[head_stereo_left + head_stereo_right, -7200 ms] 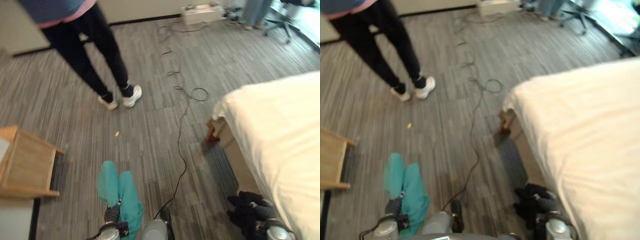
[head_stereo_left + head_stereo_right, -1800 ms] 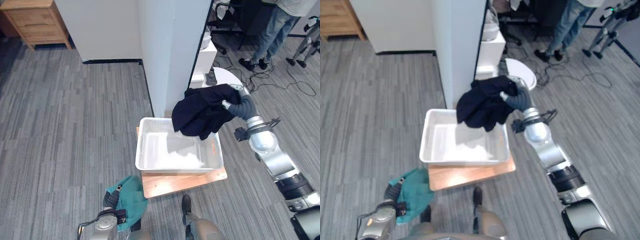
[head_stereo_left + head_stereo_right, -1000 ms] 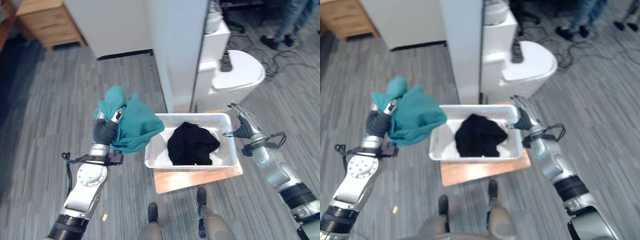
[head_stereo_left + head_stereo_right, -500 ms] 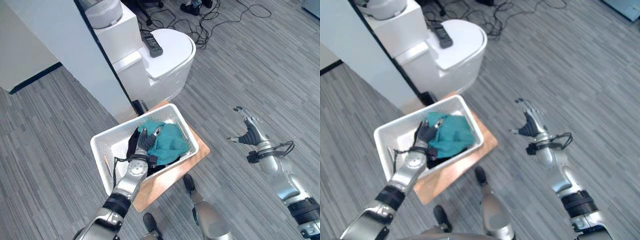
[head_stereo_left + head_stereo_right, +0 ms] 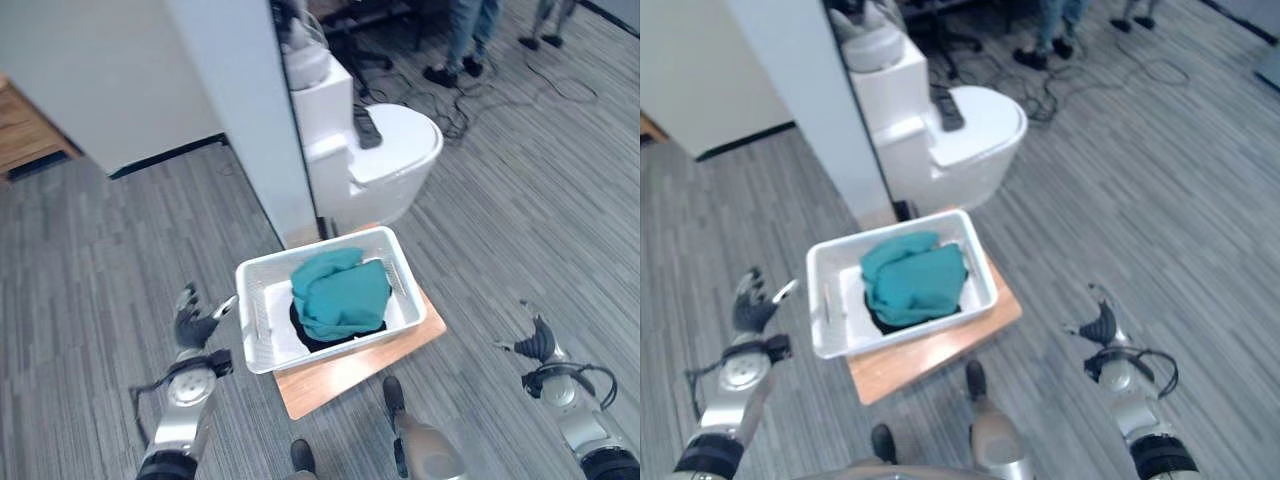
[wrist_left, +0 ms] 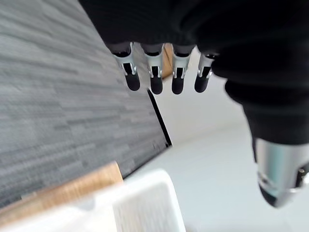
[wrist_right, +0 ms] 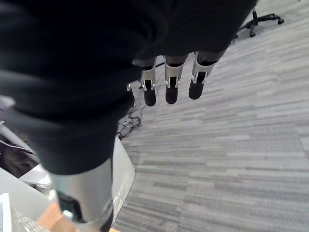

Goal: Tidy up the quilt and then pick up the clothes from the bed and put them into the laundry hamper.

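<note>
Lying in the white hamper (image 5: 250,340), a teal garment (image 5: 340,293) covers a black one (image 5: 310,335). Left hand (image 5: 192,325) and right hand (image 5: 540,345) hang beside it with fingers spread, holding nothing.

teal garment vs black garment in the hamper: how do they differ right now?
Colour: the teal garment is bright blue-green, the black garment dark.
Position: the teal garment lies on top; the black garment sits under it.
Visibility: the teal garment shows almost whole, the black garment only as an edge along the teal one's near side.
Shared: both lie bunched inside the white hamper, and neither is held; the left hand and right hand are open, off to the sides.
</note>
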Robot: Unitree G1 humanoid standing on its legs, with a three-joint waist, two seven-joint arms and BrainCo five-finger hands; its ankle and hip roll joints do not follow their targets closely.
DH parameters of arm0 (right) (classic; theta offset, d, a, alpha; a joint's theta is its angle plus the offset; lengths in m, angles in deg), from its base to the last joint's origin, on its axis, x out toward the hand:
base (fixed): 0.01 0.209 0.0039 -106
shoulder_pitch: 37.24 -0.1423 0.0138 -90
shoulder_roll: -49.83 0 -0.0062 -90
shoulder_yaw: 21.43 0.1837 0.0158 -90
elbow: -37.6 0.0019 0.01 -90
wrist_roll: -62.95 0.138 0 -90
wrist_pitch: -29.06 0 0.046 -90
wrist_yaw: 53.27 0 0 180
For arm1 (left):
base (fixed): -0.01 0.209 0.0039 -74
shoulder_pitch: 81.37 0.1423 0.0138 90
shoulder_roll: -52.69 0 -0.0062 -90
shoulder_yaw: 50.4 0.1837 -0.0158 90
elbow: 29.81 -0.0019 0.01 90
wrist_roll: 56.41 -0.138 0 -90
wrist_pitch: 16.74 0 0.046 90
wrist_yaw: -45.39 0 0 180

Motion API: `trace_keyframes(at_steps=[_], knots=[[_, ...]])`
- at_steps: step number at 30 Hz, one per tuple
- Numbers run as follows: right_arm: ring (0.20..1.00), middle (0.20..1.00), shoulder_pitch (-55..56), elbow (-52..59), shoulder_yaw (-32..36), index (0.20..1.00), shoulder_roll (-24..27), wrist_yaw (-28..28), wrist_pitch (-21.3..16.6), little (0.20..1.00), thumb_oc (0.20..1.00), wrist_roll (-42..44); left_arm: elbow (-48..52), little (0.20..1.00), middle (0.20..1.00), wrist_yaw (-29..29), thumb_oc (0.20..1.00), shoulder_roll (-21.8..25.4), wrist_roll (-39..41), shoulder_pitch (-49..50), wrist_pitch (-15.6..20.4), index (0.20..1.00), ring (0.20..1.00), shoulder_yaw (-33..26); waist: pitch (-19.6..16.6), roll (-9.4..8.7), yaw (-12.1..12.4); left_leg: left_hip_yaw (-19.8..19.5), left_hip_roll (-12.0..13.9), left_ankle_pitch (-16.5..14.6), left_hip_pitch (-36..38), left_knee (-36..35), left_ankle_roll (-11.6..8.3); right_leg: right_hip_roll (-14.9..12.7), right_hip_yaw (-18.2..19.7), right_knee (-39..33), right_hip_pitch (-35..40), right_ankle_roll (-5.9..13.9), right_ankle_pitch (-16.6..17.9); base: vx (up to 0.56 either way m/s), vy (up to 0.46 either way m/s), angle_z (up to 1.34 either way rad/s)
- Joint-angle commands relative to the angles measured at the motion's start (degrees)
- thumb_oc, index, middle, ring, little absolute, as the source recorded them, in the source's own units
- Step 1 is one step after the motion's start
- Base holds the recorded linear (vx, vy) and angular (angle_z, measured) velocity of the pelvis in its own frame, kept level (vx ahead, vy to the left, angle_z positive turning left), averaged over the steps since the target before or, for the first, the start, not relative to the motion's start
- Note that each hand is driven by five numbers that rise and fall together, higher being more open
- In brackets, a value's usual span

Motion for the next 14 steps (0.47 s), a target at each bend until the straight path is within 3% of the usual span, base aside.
trace_keyframes(at_steps=[1, 6, 9, 14], knots=[[1.0, 1.0, -4.2, -7.0, 1.7, 1.0, -3.9, 0.4, -1.1, 1.0, 1.0, 10.2, -9.0, 1.0, 1.0, -0.6, 1.0, 0.6, 1.9, -0.7, 1.4, 1.0, 1.0, -0.8, -2.4, -1.74, 0.6, 0.2, -1.1, -2.1, 1.0, 0.1, 1.22, -3.8, -2.5, 0.1, 6.3, 5.08, -11.2, 0.02, 0.014, 0.09], [1.0, 1.0, -6.5, -16.8, -0.5, 1.0, -7.3, -0.9, -0.3, 1.0, 1.0, 13.3, -23.4, 1.0, 1.0, 0.8, 1.0, -2.2, 0.1, 1.0, -1.7, 1.0, 1.0, 0.7, -3.0, -1.76, 1.8, -0.6, -1.4, -2.1, 1.4, 0.1, 1.32, -4.2, -3.5, 0.1, 7.4, 5.09, -11.4, 0.01, 0.023, 0.14], [1.0, 1.0, -10.0, -30.5, -2.6, 1.0, -11.5, -1.6, 1.0, 1.0, 1.0, 16.2, -39.8, 1.0, 1.0, 2.2, 1.0, -5.2, -3.5, -0.2, -4.3, 1.0, 1.0, 3.7, -3.8, -1.85, 2.9, -1.1, -1.6, -2.2, 1.6, 0.1, 1.47, -4.5, -4.1, 0.1, 7.9, 5.21, -11.5, 0.01, 0.057, 0.16], [1.0, 1.0, -11.2, -36.5, -4.8, 1.0, -14.1, -3.3, 1.6, 1.0, 1.0, 16.5, -47.0, 1.0, 1.0, 3.4, 1.0, -6.5, -6.9, -0.8, -6.1, 1.0, 1.0, 5.9, -4.5, -2.13, 3.8, -1.8, -1.9, -2.4, 1.8, 0.1, 1.65, -5.0, -4.9, 0.1, 8.9, 5.37, -11.5, 0.02, 0.064, 0.1]])
